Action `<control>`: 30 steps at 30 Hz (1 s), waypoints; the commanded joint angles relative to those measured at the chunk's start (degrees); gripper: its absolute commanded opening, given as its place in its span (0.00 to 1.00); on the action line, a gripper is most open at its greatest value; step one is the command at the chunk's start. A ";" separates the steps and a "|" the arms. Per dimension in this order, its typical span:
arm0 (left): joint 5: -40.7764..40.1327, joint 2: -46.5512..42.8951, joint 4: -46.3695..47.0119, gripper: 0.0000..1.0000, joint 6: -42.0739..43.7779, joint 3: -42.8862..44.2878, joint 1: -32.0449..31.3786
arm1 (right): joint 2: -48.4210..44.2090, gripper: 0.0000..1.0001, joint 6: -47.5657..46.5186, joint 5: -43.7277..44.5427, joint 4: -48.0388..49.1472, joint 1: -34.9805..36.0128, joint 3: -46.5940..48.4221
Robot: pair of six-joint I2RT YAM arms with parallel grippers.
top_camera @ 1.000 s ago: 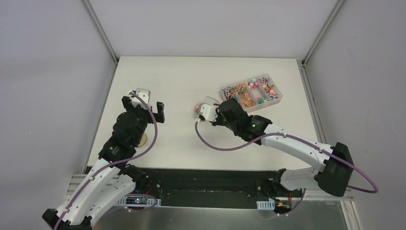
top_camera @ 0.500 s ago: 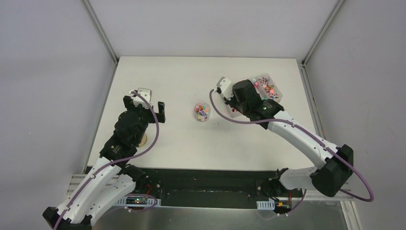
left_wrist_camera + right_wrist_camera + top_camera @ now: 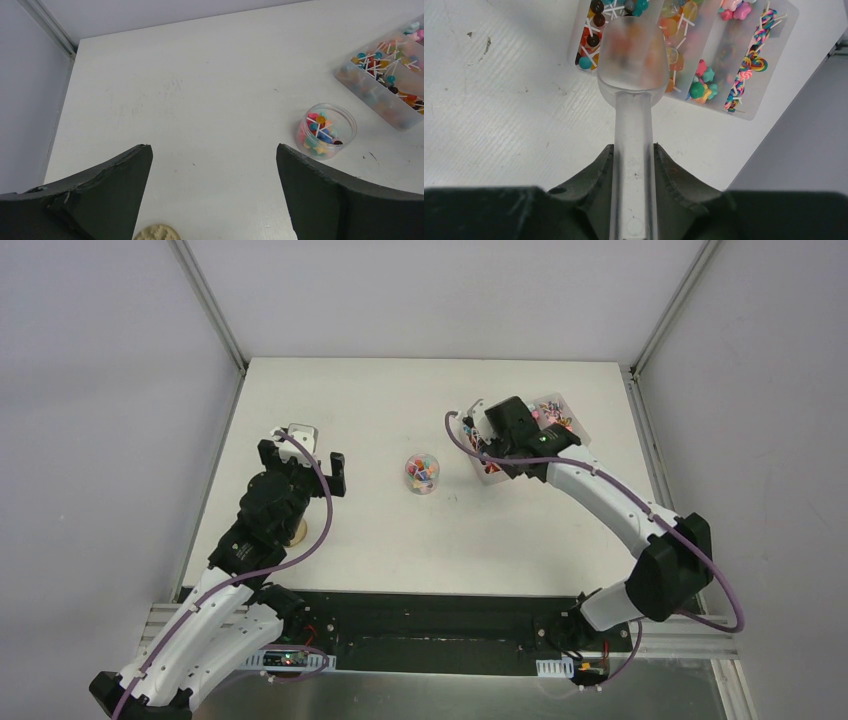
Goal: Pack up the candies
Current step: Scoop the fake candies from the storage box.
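Left wrist view: the candies (image 3: 696, 89) lie sorted in the compartments of the clear tray (image 3: 756, 113), and a further batch sits in the small round jar (image 3: 320, 132) at mid-table, well apart from the tray.

Change of state:
- One second ago the right gripper (image 3: 634, 156) held the scoop (image 3: 634, 65) at the jar. It has since moved a short way to the right, and the scoop bowl is now over the tray's end compartment.
- The jar is left uncovered with mixed colours inside. This indicates that one load has been delivered and a refill pass has started.
- Colours show through the bowl, but it is too blurred to tell whether it holds anything.

Gripper status:
- Right fingers pinch the scoop handle from both sides.
- The left gripper (image 3: 212, 155) has not moved. Its fingers are spread wide, and it hovers above the table with nothing between them.
- The wooden lid (image 3: 156, 233) lies just beneath it, unused.

Assessment: packing is partway done. Capping the jar is not yet due.
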 commanded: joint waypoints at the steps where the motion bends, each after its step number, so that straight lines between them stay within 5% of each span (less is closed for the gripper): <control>1: 1.32 -0.35 1.88 0.99 0.11 -0.29 0.14 | 1.60 0.00 2.64 -1.19 -2.64 -0.60 4.58; 15: 1.19 0.01 1.87 0.99 0.36 -0.29 0.14 | 7.40 0.00 3.03 -1.92 -2.81 -1.77 6.88; 30: 0.80 0.09 1.94 0.99 0.78 -0.31 0.14 | 7.42 0.00 4.67 -2.77 9.64 -2.61 -1.63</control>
